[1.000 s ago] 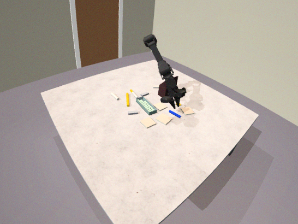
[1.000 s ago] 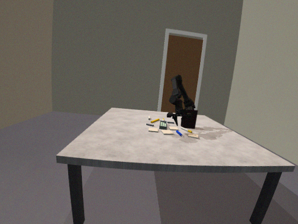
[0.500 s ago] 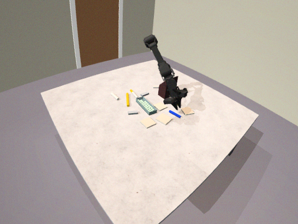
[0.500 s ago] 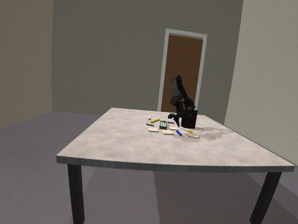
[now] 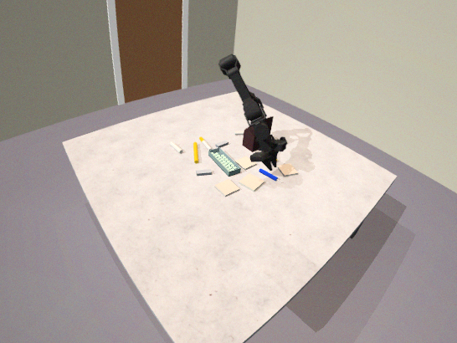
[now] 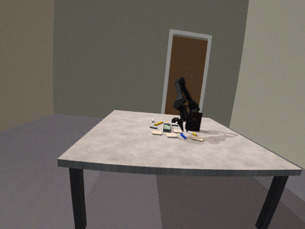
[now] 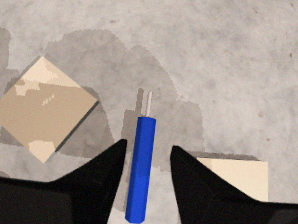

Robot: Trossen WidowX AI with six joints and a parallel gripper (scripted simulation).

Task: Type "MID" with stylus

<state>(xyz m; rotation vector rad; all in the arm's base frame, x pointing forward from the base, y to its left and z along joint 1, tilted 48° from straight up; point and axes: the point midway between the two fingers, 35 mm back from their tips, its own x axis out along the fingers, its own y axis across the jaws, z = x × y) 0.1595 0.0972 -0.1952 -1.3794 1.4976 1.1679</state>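
The blue stylus [image 5: 268,174] [image 6: 183,136] [image 7: 141,170] with a thin pale tip lies flat on the table. My gripper [image 5: 272,167] [image 6: 183,130] [image 7: 149,148] is open and empty above it. In the wrist view the stylus shows between the two black fingers, closer to the left one, its tip pointing up the picture. Neither finger seems to touch it. The teal keyboard [image 5: 223,161] [image 6: 167,128] with pale keys lies to the left of the gripper in the top and exterior views; it is not in the wrist view, and its letters cannot be read.
Beige square pads lie around the stylus, one at left [image 7: 47,110] and one at right [image 7: 242,177] in the wrist view. A yellow stick [image 5: 196,152] [image 6: 158,123], a white stick [image 5: 176,147] and grey blocks [image 5: 203,172] [image 5: 222,144] lie around the keyboard. A dark red panel [image 6: 198,122] stands by the arm.
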